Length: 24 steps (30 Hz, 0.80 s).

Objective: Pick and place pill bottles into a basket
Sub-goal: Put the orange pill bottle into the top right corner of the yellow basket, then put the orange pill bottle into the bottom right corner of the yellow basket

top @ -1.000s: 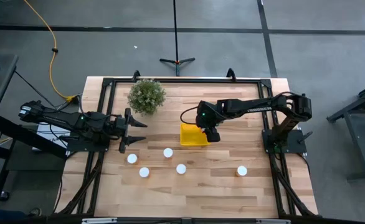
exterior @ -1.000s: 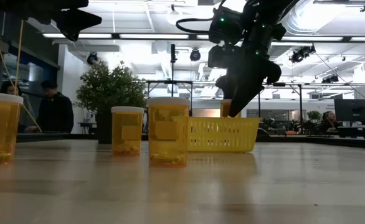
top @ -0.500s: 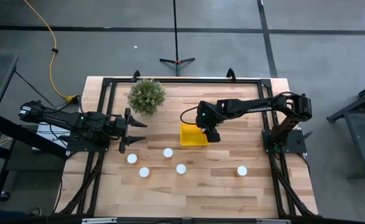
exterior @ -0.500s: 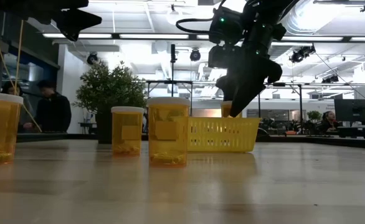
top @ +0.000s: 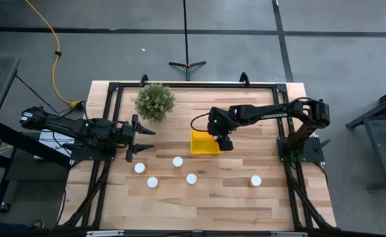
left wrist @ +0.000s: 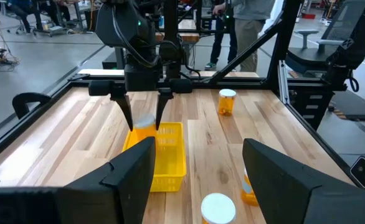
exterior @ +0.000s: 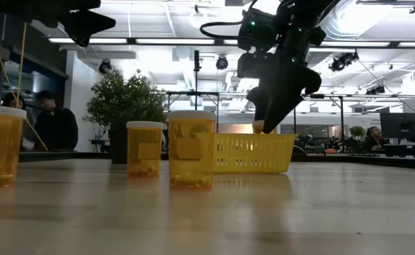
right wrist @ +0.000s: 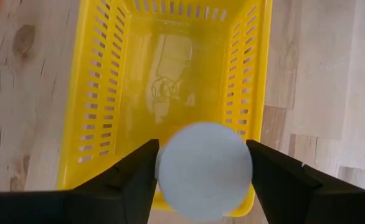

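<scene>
The yellow basket [top: 201, 143] stands at the table's middle; it also shows in the right wrist view [right wrist: 101, 93]. My right gripper [top: 220, 143] hangs over the basket's right end, fingers pointing down and open. A pill bottle's white cap [right wrist: 204, 163] sits between its fingers, and the bottle's top [exterior: 258, 127] shows just above the basket wall [exterior: 253, 152]. Several other bottles stand upright on the table nearer the front: [top: 139, 168], [top: 153, 182], [top: 178, 161], [top: 192, 178], [top: 255, 180]. My left gripper [top: 143, 142] waits open and empty at the table's left edge. My right gripper's fingers [right wrist: 139, 180] stand on either side of the bottle's cap, coming from above and pointing down. The bottle is upright, its lower part inside the basket. Whether the fingers touch the cap, I cannot tell.
A bushy green potted plant [top: 155, 101] stands at the far left of the table. A black frame runs round the table's edges. People show in the room behind the table [exterior: 55, 124]. Bare wood lies along the table's near edge and far right.
My right gripper has stayed over the basket while its fingers have spread a little. The bottle between them has gone down, upright, so less of it shows above the basket wall.
</scene>
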Available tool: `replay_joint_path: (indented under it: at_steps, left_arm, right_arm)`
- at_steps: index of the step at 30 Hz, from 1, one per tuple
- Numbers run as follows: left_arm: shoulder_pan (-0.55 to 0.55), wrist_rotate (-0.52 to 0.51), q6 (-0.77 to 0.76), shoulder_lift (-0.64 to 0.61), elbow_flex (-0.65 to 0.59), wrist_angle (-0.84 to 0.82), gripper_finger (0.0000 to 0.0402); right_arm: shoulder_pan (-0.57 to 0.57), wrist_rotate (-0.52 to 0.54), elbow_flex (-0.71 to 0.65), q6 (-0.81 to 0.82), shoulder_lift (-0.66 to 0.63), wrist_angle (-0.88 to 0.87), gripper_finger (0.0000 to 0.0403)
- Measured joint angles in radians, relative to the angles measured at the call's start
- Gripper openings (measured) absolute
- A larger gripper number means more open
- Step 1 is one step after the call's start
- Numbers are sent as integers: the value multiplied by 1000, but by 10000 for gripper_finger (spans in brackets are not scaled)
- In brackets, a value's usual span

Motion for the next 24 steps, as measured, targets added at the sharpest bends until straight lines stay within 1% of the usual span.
replay_joint_path:
  at_steps: [6,12,14,18,24]
  left_arm:
    - [0,0,0,0,0,0,276]
    - [0,0,0,0,0,0,276]
    - [0,0,0,0,0,0,276]
    - [0,0,0,0,0,0,276]
    - [0,0,0,0,0,0,276]
  right_arm:
    - [0,1,0,0,0,2,248]
    - [0,3,1,0,0,2,249]
    - [0,4,20,0,0,-26,250]
    - [0,6,107,14,0,-96,250]
    - [0,7,306,89,0,-273,250]
